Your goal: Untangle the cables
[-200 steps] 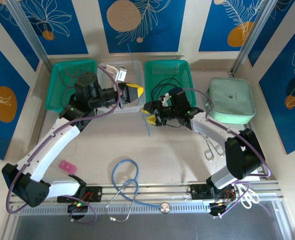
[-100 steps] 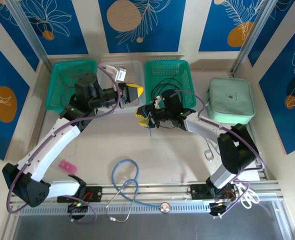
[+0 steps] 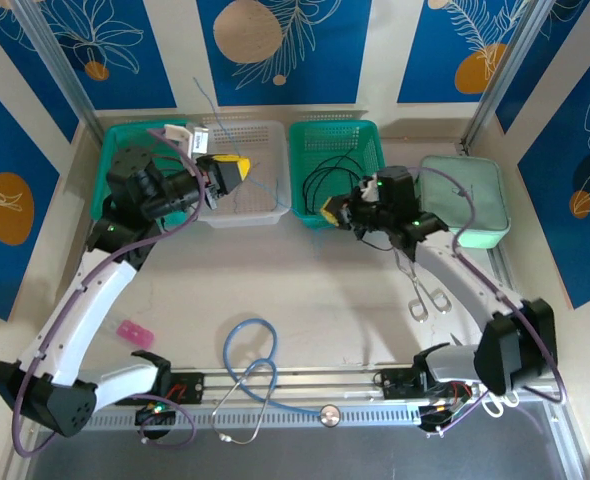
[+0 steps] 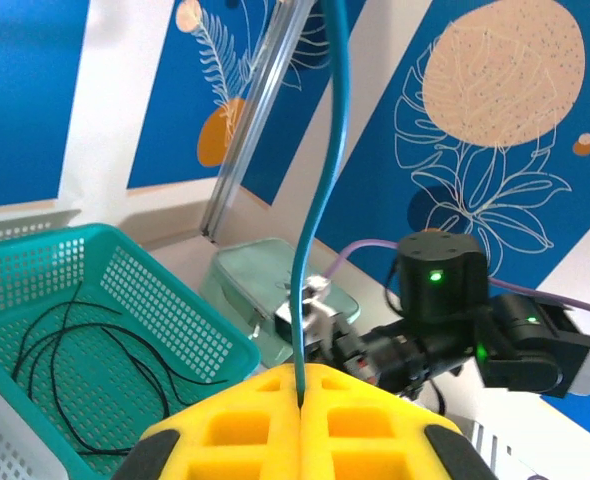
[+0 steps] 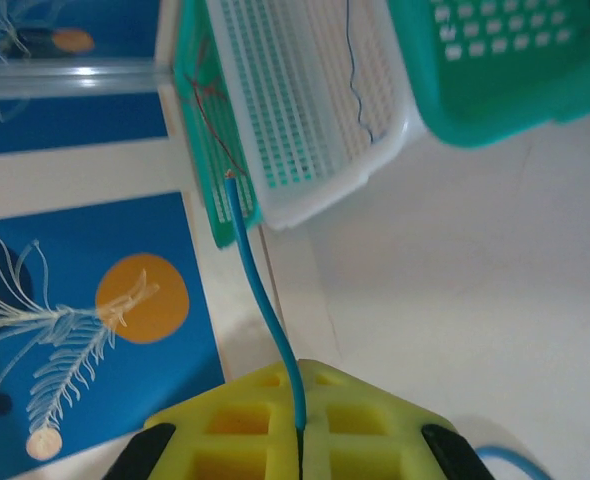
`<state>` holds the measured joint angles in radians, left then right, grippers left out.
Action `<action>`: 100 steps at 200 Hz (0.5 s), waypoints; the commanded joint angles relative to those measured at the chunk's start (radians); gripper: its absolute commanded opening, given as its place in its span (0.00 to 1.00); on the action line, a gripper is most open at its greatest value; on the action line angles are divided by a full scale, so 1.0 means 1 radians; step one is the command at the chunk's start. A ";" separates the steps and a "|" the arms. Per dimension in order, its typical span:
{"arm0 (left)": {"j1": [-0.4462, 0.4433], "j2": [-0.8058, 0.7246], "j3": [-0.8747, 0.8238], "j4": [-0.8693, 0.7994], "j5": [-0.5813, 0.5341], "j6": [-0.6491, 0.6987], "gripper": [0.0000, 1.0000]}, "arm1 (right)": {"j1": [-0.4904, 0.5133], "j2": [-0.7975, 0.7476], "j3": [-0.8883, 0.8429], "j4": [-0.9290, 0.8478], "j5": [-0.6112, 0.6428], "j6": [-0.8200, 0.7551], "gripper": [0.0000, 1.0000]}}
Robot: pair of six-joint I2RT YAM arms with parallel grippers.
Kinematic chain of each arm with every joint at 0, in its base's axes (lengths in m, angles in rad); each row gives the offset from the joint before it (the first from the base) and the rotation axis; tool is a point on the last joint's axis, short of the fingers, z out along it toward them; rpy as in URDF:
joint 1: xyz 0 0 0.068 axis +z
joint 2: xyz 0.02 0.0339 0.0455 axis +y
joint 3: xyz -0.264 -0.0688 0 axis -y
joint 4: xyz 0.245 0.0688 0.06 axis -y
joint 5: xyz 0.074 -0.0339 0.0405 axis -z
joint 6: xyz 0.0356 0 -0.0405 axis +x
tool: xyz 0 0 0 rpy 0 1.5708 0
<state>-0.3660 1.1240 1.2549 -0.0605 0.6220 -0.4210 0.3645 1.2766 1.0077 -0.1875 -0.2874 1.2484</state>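
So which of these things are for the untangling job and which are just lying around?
For the job: blue cable, pinched in the left end effector and right end effector; black cables in the green basket; red cable.
Just lying about: stethoscope; scissors; pink item; mint pouch.

blue leaf-print wall panels (image 3: 325,60), alu posts (image 3: 48,55), cream tabletop (image 3: 315,290), even light.
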 commanded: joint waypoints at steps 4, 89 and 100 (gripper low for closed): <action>0.022 -0.014 -0.035 0.004 -0.034 -0.023 0.00 | -0.036 -0.094 -0.056 -0.050 0.053 -0.044 0.00; 0.041 -0.040 -0.086 0.041 -0.074 -0.040 0.00 | -0.154 -0.307 -0.055 -0.097 0.169 -0.092 0.00; 0.045 -0.047 -0.093 0.063 -0.067 -0.045 0.00 | -0.180 -0.328 -0.067 -0.121 0.180 -0.087 0.00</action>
<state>-0.3408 1.1164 1.1790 -0.0483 0.5762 -0.4629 0.2367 1.0004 0.9585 -0.2390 -0.1555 1.1671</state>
